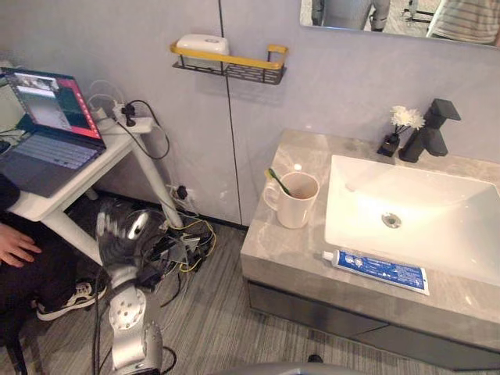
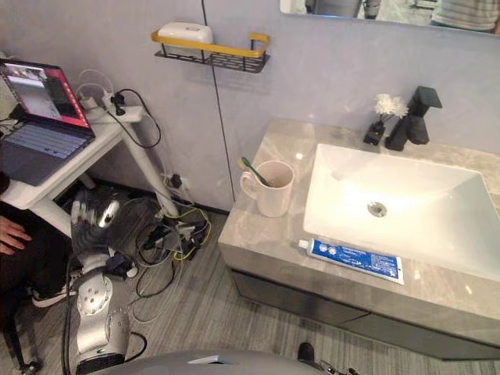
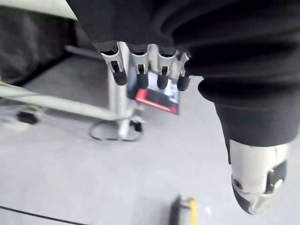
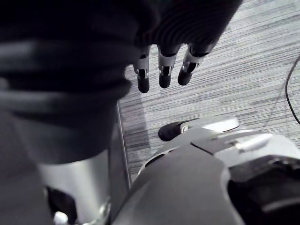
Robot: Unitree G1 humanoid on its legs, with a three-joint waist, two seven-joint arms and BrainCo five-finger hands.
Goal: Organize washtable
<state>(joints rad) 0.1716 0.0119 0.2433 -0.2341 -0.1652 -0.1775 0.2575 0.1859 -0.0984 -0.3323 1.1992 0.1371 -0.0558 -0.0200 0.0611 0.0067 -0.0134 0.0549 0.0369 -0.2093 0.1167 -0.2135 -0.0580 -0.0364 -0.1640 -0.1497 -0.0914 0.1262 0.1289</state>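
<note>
A cream mug (image 1: 295, 200) holding a green toothbrush (image 1: 278, 181) stands on the grey stone counter (image 1: 269, 242), left of the white sink (image 1: 406, 211). Along the counter's front edge lies a blue and white toothpaste tube (image 1: 379, 270). My left hand (image 1: 119, 228) is raised over the floor, well left of the counter; its fingers (image 3: 140, 77) are relaxed and hold nothing. My right hand (image 4: 164, 75) hangs low over the striped floor, fingers straight and empty.
A black faucet (image 1: 430, 131) and a small vase of white flowers (image 1: 398, 129) stand behind the sink. A yellow-railed wall shelf (image 1: 228, 62) carries a white box. At left, a white table (image 1: 70, 187) holds a laptop (image 1: 48, 125), with a person's hand (image 1: 16, 246) beside it and cables (image 1: 183, 242) beneath.
</note>
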